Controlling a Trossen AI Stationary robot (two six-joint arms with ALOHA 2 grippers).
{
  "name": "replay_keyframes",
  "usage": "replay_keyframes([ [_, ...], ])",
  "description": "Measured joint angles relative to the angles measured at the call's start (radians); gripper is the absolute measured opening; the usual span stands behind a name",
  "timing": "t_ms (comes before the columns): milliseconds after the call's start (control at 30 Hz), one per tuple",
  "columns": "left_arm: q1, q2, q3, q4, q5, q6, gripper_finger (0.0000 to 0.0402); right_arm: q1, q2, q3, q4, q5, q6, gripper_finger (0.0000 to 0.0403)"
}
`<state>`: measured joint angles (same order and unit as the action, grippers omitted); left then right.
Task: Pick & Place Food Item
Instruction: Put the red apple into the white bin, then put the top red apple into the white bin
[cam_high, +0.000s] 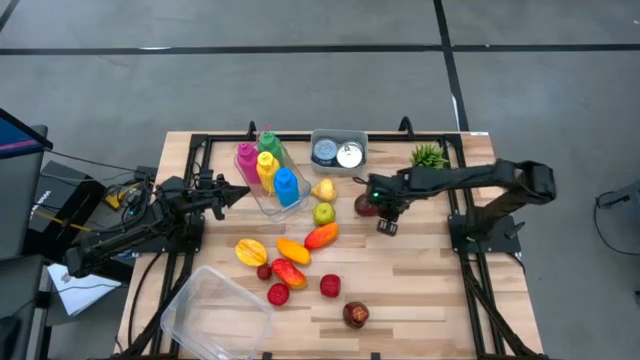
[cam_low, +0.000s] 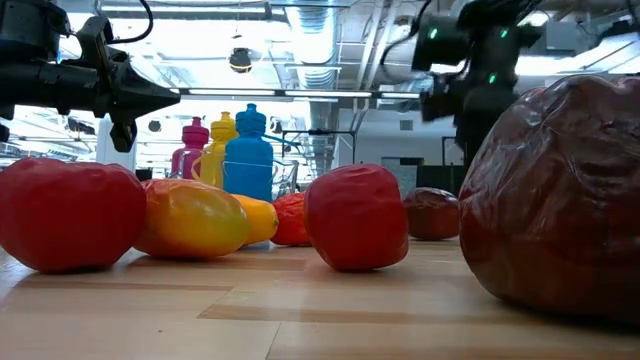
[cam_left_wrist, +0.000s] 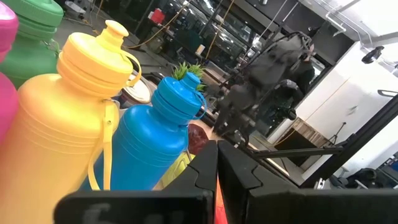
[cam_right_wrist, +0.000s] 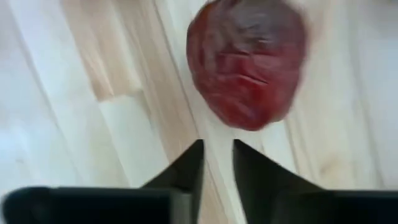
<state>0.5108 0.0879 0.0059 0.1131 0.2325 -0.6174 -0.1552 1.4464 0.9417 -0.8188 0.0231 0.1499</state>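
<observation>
text: none showing legibly | bottles (cam_low: 228, 150): showing plain coloured sides, no label | tins (cam_high: 337, 153): lying too small to read | desk (cam_high: 440, 300): showing no markings
</observation>
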Motion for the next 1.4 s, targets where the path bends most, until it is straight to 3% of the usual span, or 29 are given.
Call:
replay_keyframes([
  [167,0.0,0.0,0.0,0.0,0.0,0.0,0.0,0.008,-0.12,0.0,0.047,0.007,0.007,0.0187],
  [333,0.0,0.0,0.0,0.0,0.0,0.0,0.0,-0.032,-0.112,0.001,0.145,0.032,-0.001,0.0309],
  [467,0.0,0.0,0.0,0.0,0.0,0.0,0.0,-0.07,-0.029,0.0,0.19,0.027,-0.003,0.0365],
  [600,0.0,0.0,0.0,0.0,0.0,0.0,0.0,-0.098,0.069,0.0,0.233,0.007,-0.026,0.0391],
  [933,0.0,0.0,0.0,0.0,0.0,0.0,0.0,-0.122,0.262,0.0,0.251,-0.045,-0.038,0.0389],
  [1267,0.0,0.0,0.0,0.0,0.0,0.0,0.0,-0.087,0.267,0.0,0.254,-0.042,-0.028,0.0238],
  [1400,0.0,0.0,0.0,0.0,0.0,0.0,0.0,-0.084,0.267,0.0,0.246,-0.042,-0.022,0.0232],
])
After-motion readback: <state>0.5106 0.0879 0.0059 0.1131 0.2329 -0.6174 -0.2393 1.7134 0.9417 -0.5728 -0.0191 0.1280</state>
